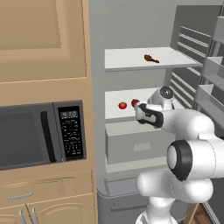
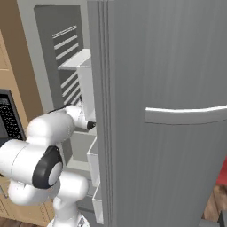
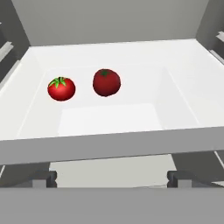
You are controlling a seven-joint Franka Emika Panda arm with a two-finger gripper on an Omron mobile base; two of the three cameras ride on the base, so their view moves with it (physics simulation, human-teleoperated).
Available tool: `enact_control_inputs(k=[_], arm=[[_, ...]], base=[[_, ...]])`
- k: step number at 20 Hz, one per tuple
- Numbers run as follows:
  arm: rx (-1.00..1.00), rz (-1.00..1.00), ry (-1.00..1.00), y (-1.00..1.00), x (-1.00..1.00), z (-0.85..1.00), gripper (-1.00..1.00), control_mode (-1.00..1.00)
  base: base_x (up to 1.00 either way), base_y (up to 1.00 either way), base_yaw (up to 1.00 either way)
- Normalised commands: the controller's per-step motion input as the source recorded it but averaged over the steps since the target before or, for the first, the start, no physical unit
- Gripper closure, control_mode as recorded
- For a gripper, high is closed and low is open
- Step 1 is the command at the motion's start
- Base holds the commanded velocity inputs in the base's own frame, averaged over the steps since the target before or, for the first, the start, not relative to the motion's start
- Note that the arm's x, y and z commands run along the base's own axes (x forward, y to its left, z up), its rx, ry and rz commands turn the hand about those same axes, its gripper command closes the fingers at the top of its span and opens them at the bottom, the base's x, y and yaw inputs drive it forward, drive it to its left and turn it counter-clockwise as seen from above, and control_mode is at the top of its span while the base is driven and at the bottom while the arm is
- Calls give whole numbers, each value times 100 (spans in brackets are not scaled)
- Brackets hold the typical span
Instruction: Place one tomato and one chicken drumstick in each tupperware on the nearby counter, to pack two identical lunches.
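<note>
Two red tomatoes lie on the middle fridge shelf [image 1: 114, 98]: a bright one [image 1: 122, 105] [image 3: 61, 89] and a darker one [image 1: 135, 103] [image 3: 106, 82] just right of it. On the shelf above rests a brown chicken drumstick [image 1: 151, 58]. My gripper [image 3: 111, 178] [image 1: 139, 113] is held at the front lip of the middle shelf, a short way before the tomatoes. It stands open with nothing between its fingers. The tupperware and the counter are out of view.
The open fridge door [image 2: 168, 115] stands close on the arm's right, its door bins [image 1: 214, 70] jutting inward. A grey drawer [image 1: 135, 146] sits under the middle shelf. A microwave [image 1: 41, 135] is set into tan cabinets on the left.
</note>
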Motion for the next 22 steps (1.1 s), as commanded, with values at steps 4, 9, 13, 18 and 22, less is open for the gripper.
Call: enact_control_inputs(k=[4, 9, 13, 18, 22], arm=[[0, 0, 0, -6, 54, -8, -100, -100], [0, 0, 0, 0, 49, -24, -100, -100], [0, 0, 0, 0, 52, -16, -100, -100], [0, 0, 0, 0, 52, -12, -100, -100], [0, 0, 0, 0, 50, -15, -100, -100]], base=[[0, 0, 0], [0, 0, 0], [0, 0, 0], [0, 0, 0], [0, 0, 0]])
